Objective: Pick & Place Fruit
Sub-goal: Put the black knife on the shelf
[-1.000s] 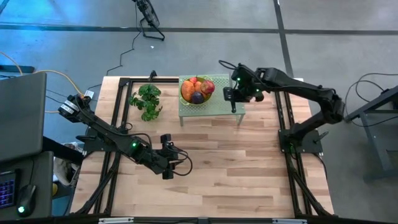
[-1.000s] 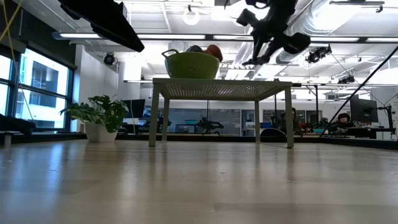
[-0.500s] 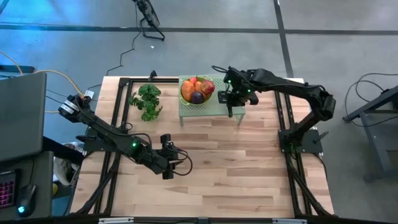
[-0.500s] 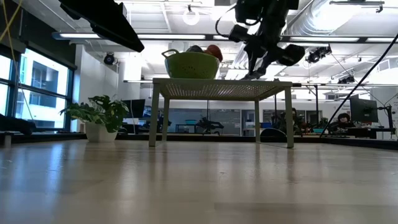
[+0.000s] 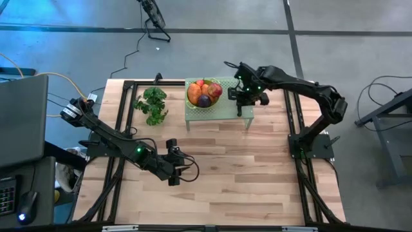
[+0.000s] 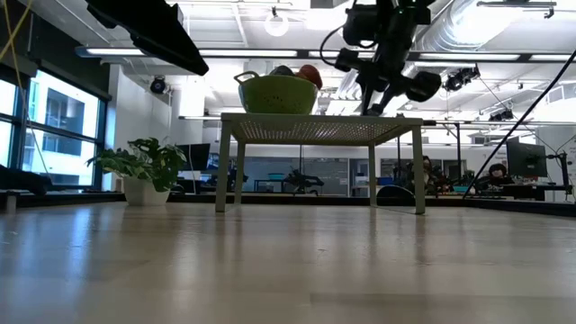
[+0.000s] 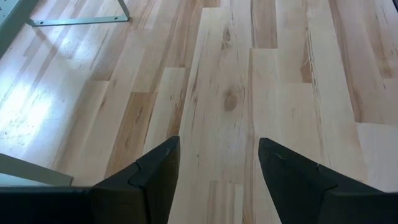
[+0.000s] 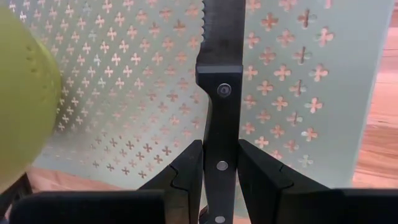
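right gripper closed on knife handle, held over perforated green stand beside fruit bowl. left gripper open, empty, over table.

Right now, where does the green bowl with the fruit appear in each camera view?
High view: green bowl at upper centre, on the small green table.
Low view: left end of that table's top.
Left wrist view: not in it.
Right wrist view: only its rim, left edge.
Shared landmark: the small green table.
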`<state>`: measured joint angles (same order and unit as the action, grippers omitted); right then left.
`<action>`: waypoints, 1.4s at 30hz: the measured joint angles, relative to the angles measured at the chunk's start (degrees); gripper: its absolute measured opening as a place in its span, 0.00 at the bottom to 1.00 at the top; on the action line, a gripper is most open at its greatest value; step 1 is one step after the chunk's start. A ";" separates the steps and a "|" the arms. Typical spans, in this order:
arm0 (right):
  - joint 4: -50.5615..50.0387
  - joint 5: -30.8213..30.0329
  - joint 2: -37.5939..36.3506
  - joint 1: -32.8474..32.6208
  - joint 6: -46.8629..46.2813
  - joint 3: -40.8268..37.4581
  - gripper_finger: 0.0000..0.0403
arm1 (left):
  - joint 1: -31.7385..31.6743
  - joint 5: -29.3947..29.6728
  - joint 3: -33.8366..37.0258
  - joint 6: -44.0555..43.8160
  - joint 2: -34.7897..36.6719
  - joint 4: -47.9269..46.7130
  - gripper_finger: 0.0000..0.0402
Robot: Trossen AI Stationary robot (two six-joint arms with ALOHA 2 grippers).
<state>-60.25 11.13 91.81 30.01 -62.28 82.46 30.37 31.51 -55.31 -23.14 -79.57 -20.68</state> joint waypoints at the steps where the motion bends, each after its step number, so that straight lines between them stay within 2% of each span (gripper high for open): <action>1: 0.00 -0.04 0.00 0.16 0.14 0.00 0.21 | -0.01 0.00 0.00 0.00 0.00 0.00 0.53; 42: -2.38 -2.23 0.44 -0.56 2.14 0.00 0.21 | 0.00 0.00 0.04 0.14 0.00 -0.06 0.53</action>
<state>-62.63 8.91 92.25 29.45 -60.14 82.46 30.37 31.51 -55.27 -23.00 -79.57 -20.74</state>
